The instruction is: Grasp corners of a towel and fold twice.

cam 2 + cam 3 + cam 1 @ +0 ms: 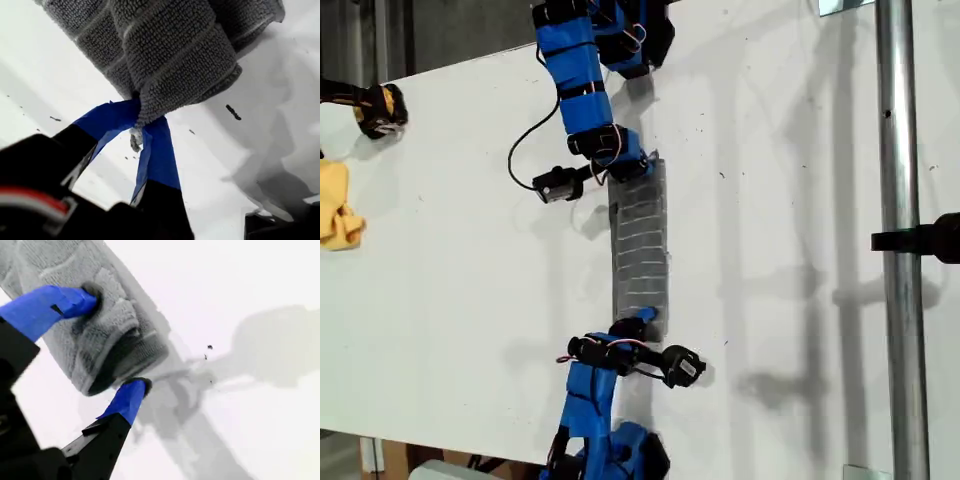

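Note:
The grey striped towel (640, 240) is a narrow folded strip stretched between two blue arms on the white table (470, 270). One arm's gripper (632, 165) holds its far end and the other arm's gripper (638, 322) is open at its near end; the wrist views do not show which arm is which. My first gripper (141, 125) is shut, pinching a bunched corner of the towel (170, 55) between its blue fingertips. My second gripper (112, 342) is open at the thick folded end of the towel (95, 335), with one finger (55, 302) over the top and the other (127, 397) beyond the edge.
A small yellow cloth (338, 205) lies at the exterior view's left edge, with a black and yellow object (375, 108) above it. A metal pole (900, 240) with a black clamp (925, 240) runs down the exterior view's right side. Loose cables hang by both grippers.

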You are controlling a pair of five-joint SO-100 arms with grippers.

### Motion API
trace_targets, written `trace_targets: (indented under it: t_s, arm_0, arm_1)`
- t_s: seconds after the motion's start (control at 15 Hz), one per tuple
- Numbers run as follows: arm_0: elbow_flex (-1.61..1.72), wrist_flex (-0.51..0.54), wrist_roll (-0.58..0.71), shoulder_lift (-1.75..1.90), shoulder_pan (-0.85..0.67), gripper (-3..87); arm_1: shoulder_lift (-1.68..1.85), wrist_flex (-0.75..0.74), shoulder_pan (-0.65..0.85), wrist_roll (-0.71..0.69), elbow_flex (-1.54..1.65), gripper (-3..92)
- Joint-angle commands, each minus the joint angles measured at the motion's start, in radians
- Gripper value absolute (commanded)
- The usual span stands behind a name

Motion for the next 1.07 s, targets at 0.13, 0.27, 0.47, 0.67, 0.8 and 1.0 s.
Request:
trace_targets:
  t_s: [0.13, 0.27, 0.47, 0.67, 0.8, 1.0]
  arm_0:
    - [0.215, -0.141, 0.023, 0.525, 0.023, 37.8]
    - [0.383, -0.169, 0.014, 0.759, 0.008, 39.8]
    - [0.555, -0.158, -0.034, 0.979, 0.000, 39.6]
    - [0.723, -0.195, -0.044, 1.190, -0.017, 39.4]
    - [0.818, -0.206, -0.051, 1.310, -0.015, 38.9]
    - [0.971, -0.198, -0.081, 1.516, 0.005, 37.7]
  arm_1:
    - [0.101, 0.008, 0.009, 0.003, -0.031, 12.3]
    - [0.215, 0.021, 0.014, 0.000, -0.025, 35.6]
    - [0.420, 0.089, 0.035, 0.003, -0.015, 32.7]
    - [0.704, 0.124, 0.101, 0.052, 0.133, 32.1]
    - [0.758, 0.210, 0.094, 0.163, 0.265, 32.3]
    - [1.011, 0.296, -0.049, 0.423, 0.483, 37.0]
